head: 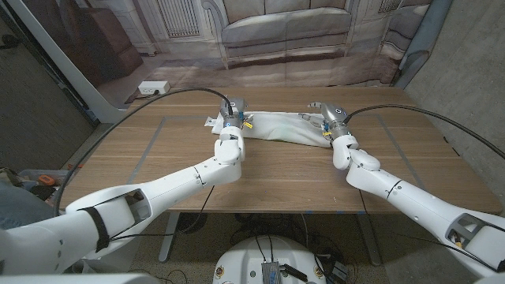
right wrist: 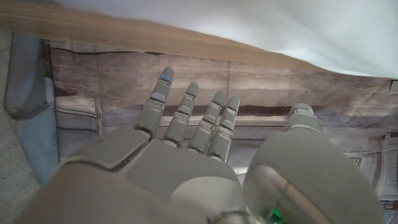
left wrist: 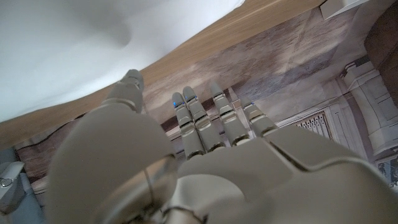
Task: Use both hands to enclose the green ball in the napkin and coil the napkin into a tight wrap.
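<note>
The napkin (head: 286, 128) lies on the counter (head: 276, 170) as a long white bundle, and its long axis runs from my left to my right, across the far part of the counter. My left hand (head: 230, 120) is at the left end of this bundle and my right hand (head: 330, 118) is at the right end, so each hand is about equally near to its own end and the napkin stretches between them. In the left wrist view my left hand (left wrist: 205, 143) has its fingers (left wrist: 194, 121) extended and apart, with nothing between them, and the white napkin (left wrist: 74, 50) lies just beyond the fingertips. In the right wrist view my right hand (right wrist: 205, 155) has its fingers (right wrist: 186, 115) extended and spread too, holding nothing, and the napkin (right wrist: 298, 31) is also ahead of them. I cannot see the green ball; I judge that it is already inside the napkin, because the bundle looks thick. For the coiling, I think both hands must reach forward to the two ends together and roll along this left-to-right axis.
</note>
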{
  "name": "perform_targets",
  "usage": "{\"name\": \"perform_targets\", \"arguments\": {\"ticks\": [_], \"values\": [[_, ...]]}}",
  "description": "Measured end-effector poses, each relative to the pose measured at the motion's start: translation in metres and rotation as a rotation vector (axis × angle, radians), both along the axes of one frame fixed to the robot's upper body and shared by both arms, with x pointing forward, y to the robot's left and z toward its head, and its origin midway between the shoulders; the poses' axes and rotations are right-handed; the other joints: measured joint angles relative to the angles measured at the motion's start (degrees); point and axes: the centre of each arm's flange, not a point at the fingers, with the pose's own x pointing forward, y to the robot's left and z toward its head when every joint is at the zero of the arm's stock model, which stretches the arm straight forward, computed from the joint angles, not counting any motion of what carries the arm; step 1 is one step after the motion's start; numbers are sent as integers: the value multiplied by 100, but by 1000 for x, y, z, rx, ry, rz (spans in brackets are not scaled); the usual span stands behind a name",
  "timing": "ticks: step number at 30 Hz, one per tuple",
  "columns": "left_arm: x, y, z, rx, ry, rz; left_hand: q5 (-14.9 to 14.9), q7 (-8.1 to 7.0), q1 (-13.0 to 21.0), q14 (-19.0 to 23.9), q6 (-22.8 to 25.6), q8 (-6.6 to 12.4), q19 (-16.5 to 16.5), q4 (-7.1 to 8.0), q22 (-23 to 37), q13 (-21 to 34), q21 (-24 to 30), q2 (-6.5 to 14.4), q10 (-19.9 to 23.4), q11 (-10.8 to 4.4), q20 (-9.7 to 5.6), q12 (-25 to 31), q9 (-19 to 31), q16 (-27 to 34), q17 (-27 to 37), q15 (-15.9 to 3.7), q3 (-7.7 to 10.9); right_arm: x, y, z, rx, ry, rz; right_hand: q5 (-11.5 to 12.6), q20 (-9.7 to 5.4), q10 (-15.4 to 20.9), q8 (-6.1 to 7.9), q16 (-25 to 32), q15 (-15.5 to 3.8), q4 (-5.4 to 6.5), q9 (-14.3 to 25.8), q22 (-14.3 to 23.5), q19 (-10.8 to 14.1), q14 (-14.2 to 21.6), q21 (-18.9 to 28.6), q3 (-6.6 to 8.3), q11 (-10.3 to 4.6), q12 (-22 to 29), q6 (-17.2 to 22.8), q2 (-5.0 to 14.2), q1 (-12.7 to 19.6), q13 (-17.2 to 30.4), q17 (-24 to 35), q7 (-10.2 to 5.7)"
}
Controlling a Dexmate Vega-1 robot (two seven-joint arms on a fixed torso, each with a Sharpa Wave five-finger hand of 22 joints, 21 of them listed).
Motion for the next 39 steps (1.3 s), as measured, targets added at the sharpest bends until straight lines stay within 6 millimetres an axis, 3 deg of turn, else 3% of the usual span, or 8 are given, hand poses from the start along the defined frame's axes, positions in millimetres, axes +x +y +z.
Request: {"name": "perform_targets", "arguments": {"ticks": [11, 16, 17, 19, 20, 25, 36, 39], "values": [[-29, 13, -10, -12, 9, -54, 117, 122, -144, -786, -1175, 0, -425, -74, 0, 15, 0, -226, -967, 6, 260, 4, 7, 0, 0, 29, -325, -41, 2, -7, 21, -70, 4, 22, 18, -159, 0, 0, 23, -48, 0, 0, -259, -268, 0, -47, 15, 0, -205, -26, 26, 0, -27, 0], [-37, 17, -21, -14, 19, -65, 158, 219, -195, -895, -1487, 1, -485, -79, -1, 42, 0, -275, -1185, 32, 259, 24, 27, 0, 0, 59, -438, -52, 2, -11, 9, -105, -4, 31, 16, -166, 0, 0, -18, -72, -1, 1, -323, -309, 0, -71, 22, 0, -299, -51, 52, -20, -27, -12], [-39, 17, -23, -9, 8, -73, 158, 225, -195, -904, -1524, 1, -485, -82, -1, 42, 0, -275, -1186, 32, 259, 24, 27, 0, 0, 68, -441, -62, 4, -20, 1, -109, 0, 61, 12, -216, 0, 0, -44, -74, -1, 1, -368, -335, 0, -69, 40, 0, -372, -78, 78, -20, -26, -19], [-41, 21, -34, -17, 26, -71, 159, 226, -194, -904, -1567, 1, -485, -88, -1, 42, 0, -275, -1186, 33, 259, 46, 27, 0, 0, 68, -447, -65, 2, -17, -16, -144, -26, 70, 28, -307, 0, 0, -60, -130, -1, 1, -413, -411, 0, -45, 33, 0, -473, -79, 90, -20, -26, -24], [-46, 19, -34, -4, -20, -81, 179, 227, -194, -904, -1568, 1, -485, -88, -1, 42, 0, -275, -1186, 33, 259, 45, 27, 0, 0, 68, -447, -74, 5, -29, -28, -139, -21, 103, 18, -344, 0, 0, -52, -155, -1, 1, -446, -427, 0, -38, 14, 0, -511, -61, 175, -20, -26, -41], [-51, 21, -50, 19, -72, -79, 220, 222, -193, -890, -1563, 46, -448, -119, -5, 42, 27, -274, -1182, 30, 223, 114, 27, 44, 0, 54, -478, -87, 8, -40, -78, -163, -62, 177, 10, -454, 0, 0, -47, -271, -1, -26, -515, -545, 0, 49, -16, 0, -605, 14, 413, -20, -26, -60], [-43, 33, -85, 46, -95, -38, 288, 51, -40, -726, -1203, 215, -327, -196, -17, 42, 72, -257, -927, -16, 146, 196, 13, 89, -27, 16, -554, -94, 11, -54, -164, -126, -122, 276, 18, -608, 0, 0, -31, -373, -1, -26, -587, -705, 0, 121, 15, 0, -809, 65, 660, -20, -25, -72], [-46, 27, -84, 73, -153, -62, 288, -12, -10, -726, -1142, 237, -327, -222, -17, 35, 72, -227, -877, -24, 146, 196, 9, 88, -26, 15, -566, -99, 17, -61, -184, -100, -108, 277, -2, -608, 0, 0, -29, -398, -1, -26, -608, -706, 0, 96, 15, 0, -809, 43, 682, -20, -25, -72]]}}
